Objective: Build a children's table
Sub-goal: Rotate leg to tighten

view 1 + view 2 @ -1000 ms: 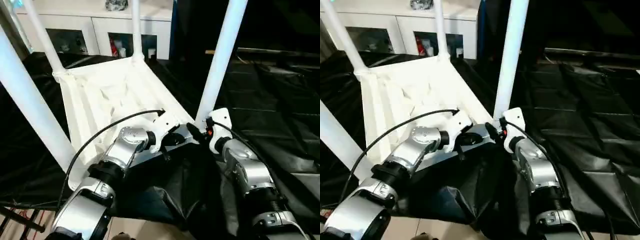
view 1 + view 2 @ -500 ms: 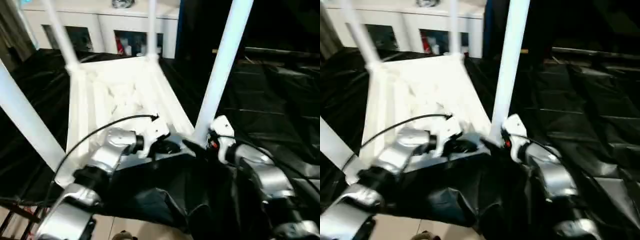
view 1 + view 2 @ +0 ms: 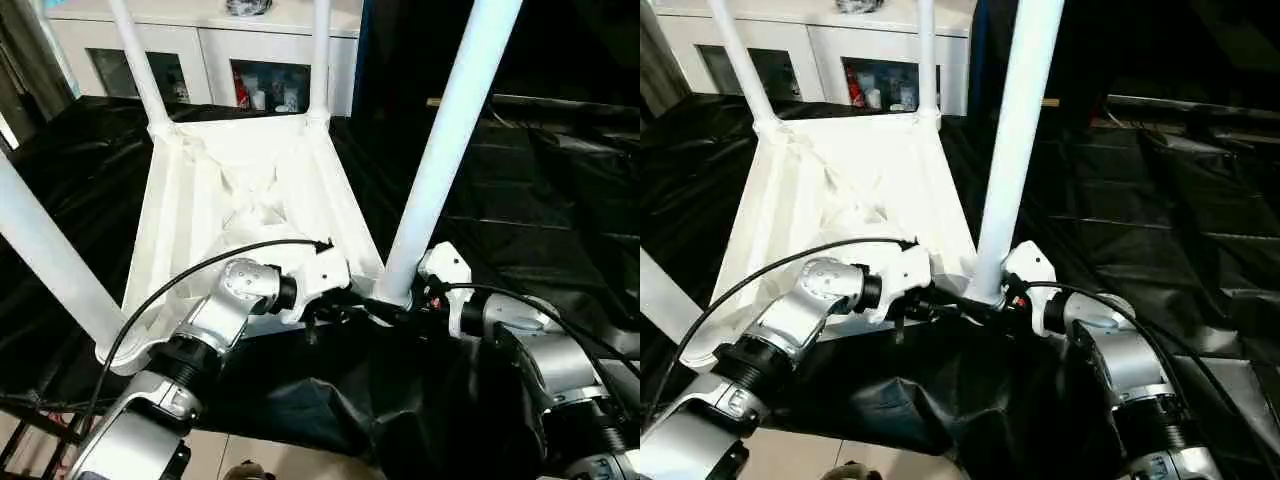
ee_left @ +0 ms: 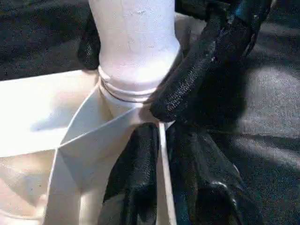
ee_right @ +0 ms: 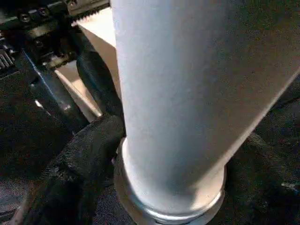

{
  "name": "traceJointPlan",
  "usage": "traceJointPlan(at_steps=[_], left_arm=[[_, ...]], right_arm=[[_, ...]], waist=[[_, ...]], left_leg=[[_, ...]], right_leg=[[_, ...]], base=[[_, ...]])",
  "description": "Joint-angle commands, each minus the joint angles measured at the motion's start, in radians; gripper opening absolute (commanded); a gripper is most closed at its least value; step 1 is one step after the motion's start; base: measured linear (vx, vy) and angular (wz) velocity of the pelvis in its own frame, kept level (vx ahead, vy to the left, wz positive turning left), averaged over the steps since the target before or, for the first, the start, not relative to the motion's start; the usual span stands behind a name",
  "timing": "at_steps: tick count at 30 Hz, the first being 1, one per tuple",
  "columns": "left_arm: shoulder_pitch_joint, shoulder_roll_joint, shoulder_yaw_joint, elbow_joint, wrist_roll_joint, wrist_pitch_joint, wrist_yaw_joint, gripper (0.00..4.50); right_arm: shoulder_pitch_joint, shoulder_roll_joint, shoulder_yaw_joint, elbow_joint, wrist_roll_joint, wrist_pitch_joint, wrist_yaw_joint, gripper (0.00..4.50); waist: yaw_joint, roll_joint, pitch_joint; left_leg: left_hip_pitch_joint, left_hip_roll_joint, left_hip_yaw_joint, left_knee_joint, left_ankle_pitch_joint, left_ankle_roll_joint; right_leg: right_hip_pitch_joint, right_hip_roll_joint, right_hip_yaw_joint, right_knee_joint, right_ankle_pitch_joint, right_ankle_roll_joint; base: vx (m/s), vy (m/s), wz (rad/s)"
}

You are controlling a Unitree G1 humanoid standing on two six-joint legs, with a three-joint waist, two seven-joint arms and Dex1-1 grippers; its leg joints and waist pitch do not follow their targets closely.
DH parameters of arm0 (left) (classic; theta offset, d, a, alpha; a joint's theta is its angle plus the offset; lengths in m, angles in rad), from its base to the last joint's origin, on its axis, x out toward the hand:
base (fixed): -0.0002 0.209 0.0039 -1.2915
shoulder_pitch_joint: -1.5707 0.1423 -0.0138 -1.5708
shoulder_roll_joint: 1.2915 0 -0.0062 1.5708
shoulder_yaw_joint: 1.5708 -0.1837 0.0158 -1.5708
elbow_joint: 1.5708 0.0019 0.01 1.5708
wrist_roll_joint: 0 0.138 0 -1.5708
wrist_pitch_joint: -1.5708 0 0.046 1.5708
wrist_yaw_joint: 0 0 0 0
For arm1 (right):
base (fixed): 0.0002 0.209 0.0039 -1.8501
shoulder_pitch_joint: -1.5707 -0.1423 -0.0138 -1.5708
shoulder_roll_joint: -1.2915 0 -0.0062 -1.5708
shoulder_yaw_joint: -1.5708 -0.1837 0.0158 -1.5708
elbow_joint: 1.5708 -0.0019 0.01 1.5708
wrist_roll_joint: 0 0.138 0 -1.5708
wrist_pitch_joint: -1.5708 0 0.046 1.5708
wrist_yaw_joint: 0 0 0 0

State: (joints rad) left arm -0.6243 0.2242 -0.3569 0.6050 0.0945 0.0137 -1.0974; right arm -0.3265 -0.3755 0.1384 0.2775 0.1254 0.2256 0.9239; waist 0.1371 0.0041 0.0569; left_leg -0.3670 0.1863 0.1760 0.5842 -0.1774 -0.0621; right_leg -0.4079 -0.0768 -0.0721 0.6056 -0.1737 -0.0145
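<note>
The white tabletop is seen upside down on the black-draped counter, ribbed underside up, with four white legs standing up from its corner sockets. The near right leg is seated in the corner socket nearest the robot; both grippers are gathered at its base. The left gripper is set astride the tabletop's thin near rim just beside that socket, one black finger inside the rim and one outside, jaws opening slightly. The right gripper is placed at the foot of the near right leg, jaws spread wide around the tube; a firm grasp cannot be told. A white cabinet with glass doors is noted beyond the counter.
</note>
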Motion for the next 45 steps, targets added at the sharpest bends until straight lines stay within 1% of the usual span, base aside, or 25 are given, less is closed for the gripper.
traceJointPlan(at_steps=[1, 3, 4, 6, 7, 9, 10, 13, 14, 16, 18, 20, 22, 25, 26, 28, 29, 33, 37, 38, 40, 42, 43, 44, 45], left_arm=[[-0.008, 0.023, -0.011, 0.010, 0.016, 0.006, -0.007, 0.89], [-0.006, 0.034, -0.007, -0.001, 0.010, 0.023, -0.022, 0.89], [-0.003, 0.041, -0.004, -0.009, 0.006, 0.033, -0.031, 0.89], [0.003, 0.049, 0.004, -0.025, -0.004, 0.047, -0.041, 0.89], [0.008, 0.052, 0.011, -0.037, -0.013, 0.056, -0.044, 0.89], [0.018, 0.065, 0.017, -0.065, -0.033, 0.072, -0.058, 0.89], [0.023, 0.072, 0.017, -0.071, -0.036, 0.071, -0.063, 0.89], [0.025, 0.074, 0.018, -0.072, -0.037, 0.069, -0.064, 0.89], [0.033, 0.079, 0.018, -0.080, -0.043, 0.073, -0.075, 0.89], [0.038, 0.083, 0.018, -0.080, -0.045, 0.073, -0.080, 0.89], [0.039, 0.085, 0.017, -0.076, -0.045, 0.075, -0.082, 0.89], [0.041, 0.088, 0.014, -0.082, -0.048, 0.080, -0.080, 0.89], [0.042, 0.089, 0.013, -0.083, -0.048, 0.081, -0.079, 0.61], [0.034, 0.081, 0.013, -0.058, -0.044, 0.068, -0.064, 0.48], [0.033, 0.081, 0.013, -0.055, -0.043, 0.068, -0.065, 0.35], [0.032, 0.081, 0.014, -0.053, -0.046, 0.071, -0.068, 0.14], [0.032, 0.080, 0.015, -0.053, -0.050, 0.074, -0.071, 0.12], [0.032, 0.080, 0.016, -0.059, -0.064, 0.085, -0.087, 0.05], [0.035, 0.081, 0.017, -0.064, -0.072, 0.091, -0.096, 0.05], [0.037, 0.082, 0.016, -0.066, -0.075, 0.094, -0.099, 0.02], [0.039, 0.083, 0.016, -0.070, -0.080, 0.098, -0.103, 0.00], [0.040, 0.084, 0.016, -0.071, -0.081, 0.100, -0.104, 0.00], [0.040, 0.085, 0.016, -0.072, -0.081, 0.099, -0.104, 0.00], [0.040, 0.087, 0.016, -0.072, -0.082, 0.100, -0.105, 0.00], [0.040, 0.088, 0.016, -0.070, -0.082, 0.099, -0.106, 0.00]], right_arm=[[0.007, 0.000, 0.020, -0.024, 0.020, -0.006, 0.019, 3.60], [0.008, -0.004, 0.017, -0.021, 0.020, -0.008, 0.026, 3.60], [0.008, -0.007, 0.016, -0.019, 0.018, -0.012, 0.027, 3.60], [0.008, -0.011, 0.012, -0.017, 0.016, -0.013, 0.031, 3.60], [0.008, -0.014, 0.010, -0.015, 0.017, -0.014, 0.034, 3.60], [0.005, -0.021, 0.006, -0.009, 0.018, -0.017, 0.037, 3.60], [0.003, -0.022, 0.005, -0.006, 0.018, -0.016, 0.038, 3.60], [0.002, -0.023, 0.006, -0.003, 0.016, -0.018, 0.038, 3.60], [0.003, -0.025, 0.007, -0.003, 0.016, -0.019, 0.039, 3.60], [0.002, -0.025, 0.007, -0.002, 0.015, -0.021, 0.039, 3.60], [0.002, -0.026, 0.008, -0.002, 0.015, -0.023, 0.042, 3.60], [0.002, -0.027, 0.008, -0.002, 0.015, -0.026, 0.044, 3.60], [0.001, -0.027, 0.007, -0.001, 0.016, -0.026, 0.044, 3.60], [-0.001, -0.028, 0.006, 0.000, 0.011, -0.038, 0.040, 3.60], [-0.001, -0.028, 0.006, 0.000, 0.011, -0.039, 0.039, 3.60], [-0.002, -0.029, 0.004, 0.000, 0.010, -0.043, 0.038, 3.60], [-0.005, -0.027, 0.000, 0.003, 0.012, -0.045, 0.033, 3.60], [-0.014, -0.022, -0.008, 0.011, 0.015, -0.040, 0.025, 3.60], [-0.017, -0.016, -0.008, 0.014, 0.024, -0.034, 0.032, 3.60], [-0.017, -0.015, -0.010, 0.015, 0.027, -0.035, 0.033, 3.43], [-0.019, -0.013, -0.018, 0.017, 0.041, -0.026, 0.037, 3.22], [-0.019, -0.013, -0.020, 0.016, 0.047, -0.023, 0.041, 3.15], [-0.019, -0.014, -0.021, 0.016, 0.049, -0.021, 0.041, 3.04], [-0.020, -0.015, -0.022, 0.016, 0.050, -0.021, 0.041, 2.84], [-0.020, -0.015, -0.022, 0.017, 0.050, -0.022, 0.041, 2.84]], waist=[[0.000, -0.012, -0.066], [-0.001, -0.011, -0.065], [-0.001, -0.012, -0.064], [-0.001, -0.011, -0.063], [0.000, -0.012, -0.063], [0.000, -0.012, -0.064], [0.001, -0.012, -0.065], [0.001, -0.012, -0.066], [0.001, -0.018, -0.065], [0.002, -0.014, -0.065], [0.002, -0.015, -0.064], [0.002, -0.014, -0.064], [0.002, -0.014, -0.065], [0.002, -0.014, -0.066], [0.002, -0.014, -0.067], [0.002, -0.014, -0.066], [0.002, -0.013, -0.066], [0.002, -0.014, -0.065], [0.002, -0.015, -0.066], [0.002, -0.015, -0.066], [0.002, -0.014, -0.066], [0.003, -0.014, -0.066], [0.003, -0.014, -0.066], [0.003, -0.012, -0.066], [0.002, -0.013, -0.066]], left_leg=[[0.006, 0.045, -0.015, -0.069, -0.209, 0.047], [0.007, 0.045, -0.015, -0.069, -0.220, 0.043], [0.009, 0.046, -0.015, -0.071, -0.235, 0.039], [0.010, 0.047, -0.016, -0.072, -0.242, 0.035], [0.010, 0.047, -0.015, -0.071, -0.240, 0.034], [0.010, 0.048, -0.015, -0.071, -0.236, 0.033], [0.009, 0.047, -0.015, -0.070, -0.226, 0.036], [0.008, 0.046, -0.013, -0.068, -0.214, 0.041], [0.007, 0.046, -0.013, -0.068, -0.210, 0.044], [0.007, 0.046, -0.013, -0.068, -0.208, 0.043], [0.007, 0.045, -0.013, -0.069, -0.218, 0.041], [0.009, 0.046, -0.014, -0.069, -0.221, 0.038], [0.008, 0.046, -0.014, -0.069, -0.214, 0.040], [0.008, 0.046, -0.013, -0.068, -0.207, 0.041], [0.008, 0.046, -0.013, -0.067, -0.202, 0.043], [0.008, 0.045, -0.013, -0.067, -0.209, 0.042], [0.008, 0.044, -0.013, -0.067, -0.211, 0.041], [0.008, 0.044, -0.013, -0.067, -0.218, 0.039], [0.007, 0.044, -0.014, -0.067, -0.207, 0.041], [0.007, 0.044, -0.013, -0.066, -0.205, 0.043], [0.007, 0.044, -0.013, -0.066, -0.206, 0.044], [0.008, 0.045, -0.013, -0.067, -0.207, 0.044], [0.008, 0.045, -0.013, -0.067, -0.208, 0.044], [0.007, 0.045, -0.013, -0.066, -0.208, 0.043], [0.007, 0.044, -0.013, -0.066, -0.208, 0.043]], right_leg=[[0.055, -0.079, 0.049, -0.078, -0.260, -0.180], [0.054, -0.079, 0.049, -0.081, -0.279, -0.179], [0.052, -0.080, 0.049, -0.083, -0.305, -0.174], [0.051, -0.080, 0.050, -0.083, -0.316, -0.171], [0.051, -0.081, 0.050, -0.082, -0.316, -0.172], [0.051, -0.081, 0.051, -0.081, -0.308, -0.175], [0.051, -0.080, 0.051, -0.079, -0.287, -0.180], [0.052, -0.078, 0.050, -0.077, -0.264, -0.184], [0.053, -0.078, 0.050, -0.077, -0.265, -0.183], [0.052, -0.079, 0.050, -0.077, -0.274, -0.182], [0.052, -0.080, 0.050, -0.080, -0.299, -0.174], [0.051, -0.080, 0.050, -0.080, -0.305, -0.171], [0.052, -0.079, 0.050, -0.078, -0.293, -0.172], [0.052, -0.079, 0.050, -0.077, -0.276, -0.176], [0.052, -0.079, 0.050, -0.075, -0.266, -0.179], [0.052, -0.078, 0.050, -0.077, -0.274, -0.178], [0.052, -0.078, 0.050, -0.078, -0.282, -0.176], [0.052, -0.079, 0.050, -0.080, -0.308, -0.168], [0.052, -0.078, 0.050, -0.077, -0.289, -0.171], [0.053, -0.079, 0.050, -0.077, -0.284, -0.174], [0.053, -0.078, 0.049, -0.077, -0.283, -0.176], [0.052, -0.078, 0.049, -0.077, -0.283, -0.177], [0.052, -0.078, 0.049, -0.077, -0.283, -0.177], [0.052, -0.078, 0.050, -0.076, -0.282, -0.177], [0.053, -0.078, 0.049, -0.077, -0.282, -0.177]], base=[[0.000, 0.000, 0.00], [0.000, 0.000, 0.00], [0.000, 0.000, 0.00], [0.000, 0.000, 0.00], [0.000, 0.000, 0.00], [0.000, 0.000, 0.00], [0.000, 0.000, 0.00], [0.000, 0.000, 0.00], [0.000, 0.000, 0.00], [0.000, 0.000, 0.00], [0.000, 0.000, 0.00], [0.000, 0.000, 0.00], [0.000, 0.000, 0.00], [0.000, 0.000, 0.00], [0.000, 0.000, 0.00], [0.000, 0.000, 0.00], [0.000, 0.000, 0.00], [0.000, 0.000, 0.00], [0.000, 0.000, 0.00], [0.000, 0.000, 0.00], [0.000, 0.000, 0.00], [0.000, 0.000, 0.00], [0.000, 0.000, 0.00], [0.000, 0.000, 0.00], [0.000, 0.000, 0.00]])
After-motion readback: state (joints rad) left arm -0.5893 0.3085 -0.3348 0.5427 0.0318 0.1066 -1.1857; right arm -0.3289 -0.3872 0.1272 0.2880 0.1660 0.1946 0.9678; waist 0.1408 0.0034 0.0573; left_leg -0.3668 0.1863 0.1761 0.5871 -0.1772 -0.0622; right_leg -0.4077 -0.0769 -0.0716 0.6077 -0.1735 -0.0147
